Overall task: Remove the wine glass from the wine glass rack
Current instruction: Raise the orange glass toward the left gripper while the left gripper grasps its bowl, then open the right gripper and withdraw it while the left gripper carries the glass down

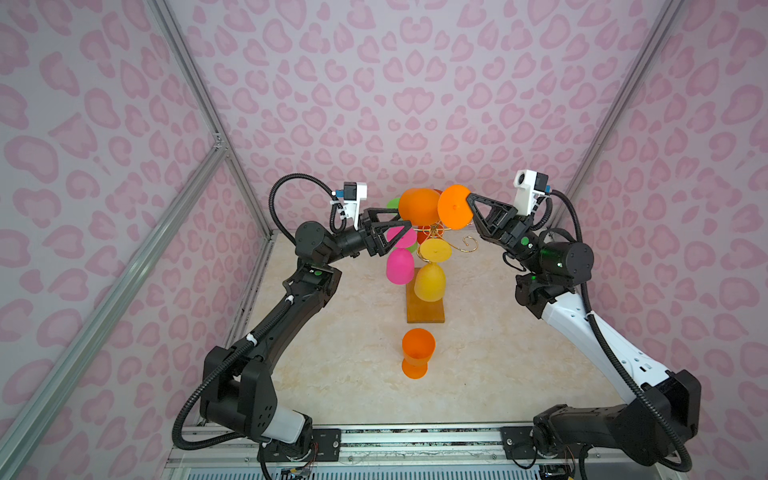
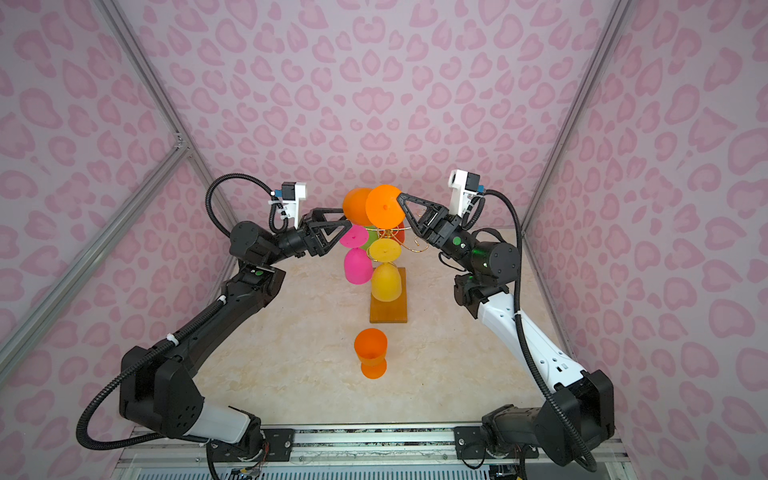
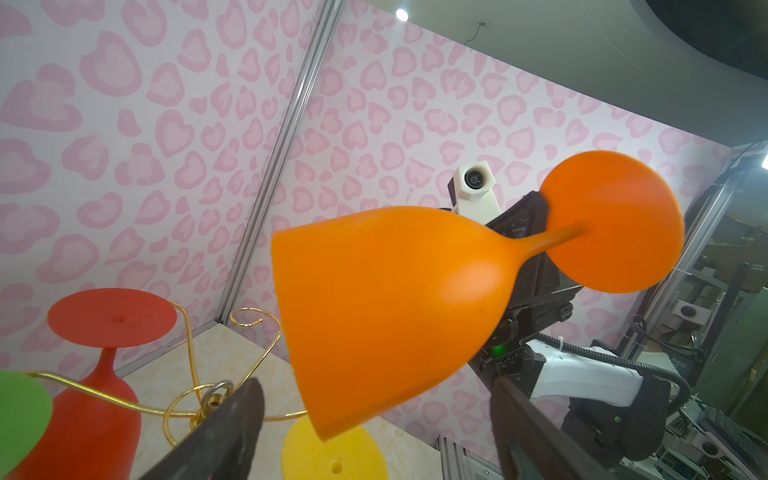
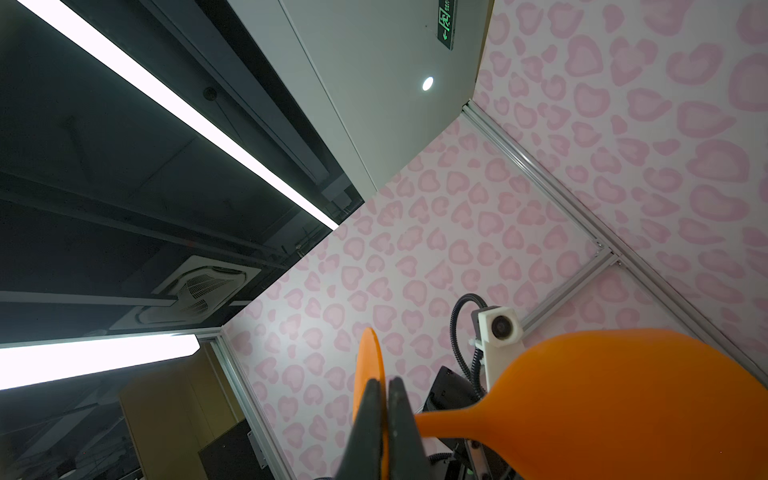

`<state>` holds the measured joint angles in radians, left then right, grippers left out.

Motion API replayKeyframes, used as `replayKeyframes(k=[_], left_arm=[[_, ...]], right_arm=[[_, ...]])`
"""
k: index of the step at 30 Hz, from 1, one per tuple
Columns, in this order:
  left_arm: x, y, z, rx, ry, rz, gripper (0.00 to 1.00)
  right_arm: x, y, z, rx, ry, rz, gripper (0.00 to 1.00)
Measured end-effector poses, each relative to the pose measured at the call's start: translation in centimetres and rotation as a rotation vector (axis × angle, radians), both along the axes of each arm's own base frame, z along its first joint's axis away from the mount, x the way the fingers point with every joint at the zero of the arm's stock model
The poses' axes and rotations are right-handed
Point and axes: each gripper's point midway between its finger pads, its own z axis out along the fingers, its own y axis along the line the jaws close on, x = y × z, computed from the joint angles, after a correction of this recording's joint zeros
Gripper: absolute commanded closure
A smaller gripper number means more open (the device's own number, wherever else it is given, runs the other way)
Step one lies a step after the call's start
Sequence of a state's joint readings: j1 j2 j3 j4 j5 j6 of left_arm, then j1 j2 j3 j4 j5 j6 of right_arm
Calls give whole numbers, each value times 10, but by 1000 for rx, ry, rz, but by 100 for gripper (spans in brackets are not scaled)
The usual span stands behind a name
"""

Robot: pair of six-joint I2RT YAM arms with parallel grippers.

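Observation:
An orange wine glass [image 1: 419, 205] [image 2: 355, 208] hangs tilted on its side above the top of the wine glass rack [image 1: 426, 311] [image 2: 388, 311]. My right gripper [image 1: 471, 197] [image 4: 385, 384] is shut on the edge of the glass's round foot [image 4: 368, 374]. In the left wrist view no gold wire [image 3: 187, 411] is round its stem. My left gripper [image 1: 404, 219] [image 3: 374, 388] is open, one finger on each side of the bowl [image 3: 386, 307] near its rim, not touching it.
A pink glass [image 1: 400, 266], a yellow one [image 1: 430, 282], a red one [image 3: 95, 399] and a green one [image 3: 20, 415] hang upside down on the rack. Another orange glass [image 1: 417, 353] stands upright on the table in front of the wooden base.

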<state>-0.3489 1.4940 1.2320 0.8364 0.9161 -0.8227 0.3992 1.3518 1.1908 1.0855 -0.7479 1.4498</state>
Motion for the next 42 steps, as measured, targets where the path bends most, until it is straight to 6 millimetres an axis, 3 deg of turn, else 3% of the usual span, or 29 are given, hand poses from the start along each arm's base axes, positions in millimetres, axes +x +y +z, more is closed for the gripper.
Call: replayKeyframes(k=[5,14,22,31,42], left_arm=[[-5,1,7,-26,-14,-16,22],[-14,3,16,-49,-26,-44,47],[-27,7,26,-63,-54,-57,61],[-42,8,37,-76,-88,-81,76],[-75,6,53,-82,-145,-148,95]], right_arm=[[7,2,-4,39,25,46,100],[20,-1,-3,164,65,160,100],[21,-8,-3,217,71,202,100],[35,-14,-9,264,118,213,100],[45,-16,-15,254,146,201,80]])
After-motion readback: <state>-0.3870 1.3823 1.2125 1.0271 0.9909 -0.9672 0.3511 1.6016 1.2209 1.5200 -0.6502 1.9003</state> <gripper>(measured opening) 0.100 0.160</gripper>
